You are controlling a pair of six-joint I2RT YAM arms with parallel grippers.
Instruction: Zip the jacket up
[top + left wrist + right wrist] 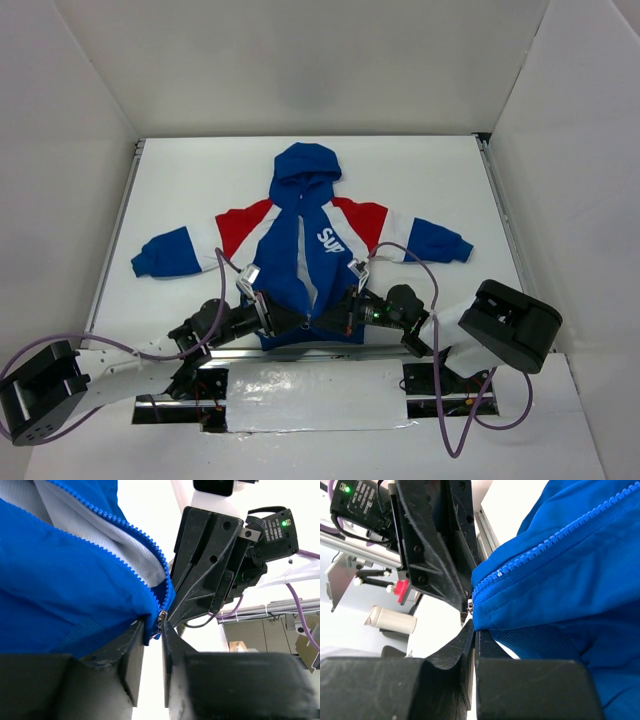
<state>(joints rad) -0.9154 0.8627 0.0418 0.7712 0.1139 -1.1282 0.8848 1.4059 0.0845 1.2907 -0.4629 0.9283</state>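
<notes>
The jacket [300, 250] lies flat on the white table, hood to the far side, its front zipper parted over most of its length. Both grippers meet at the bottom hem by the zipper's lower end. My left gripper [154, 625] stands slightly open, and the small metal zipper slider [161, 617] and a corner of blue hem sit between its tips. My right gripper [474, 627] is shut, its tips pinching the hem edge of the jacket [570, 580] just under the slider [468, 606]. In the top view the left gripper [290, 320] and right gripper [330, 315] nearly touch.
The white table [420, 170] is walled in by white panels on three sides. A metal rail [300, 350] runs along the near edge under the hem. Purple cables [430, 300] loop from both arms. The jacket's sleeves spread left and right.
</notes>
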